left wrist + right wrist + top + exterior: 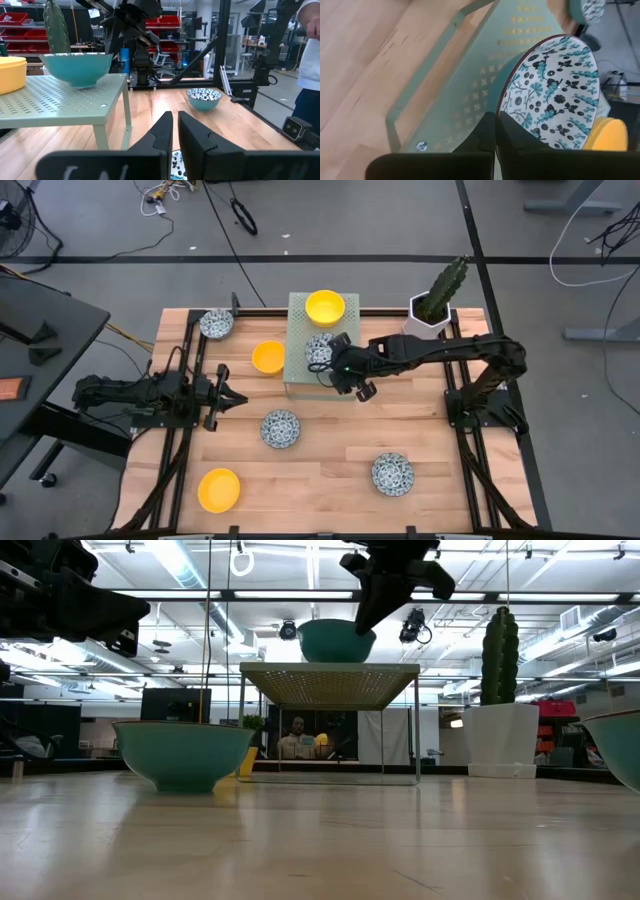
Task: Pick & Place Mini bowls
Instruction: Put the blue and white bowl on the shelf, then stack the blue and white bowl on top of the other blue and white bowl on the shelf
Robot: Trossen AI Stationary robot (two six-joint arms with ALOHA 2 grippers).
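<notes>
Patterned bowl on rack (right end effector beside)

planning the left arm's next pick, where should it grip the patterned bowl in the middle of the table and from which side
Grip the patterned bowl by its rim, one finger inside and one outside, coming straight down from above. It sits upright and open on the table with bare wood all round, so any part of the rim is free. The side facing the left gripper is probably the nearest.
</notes>
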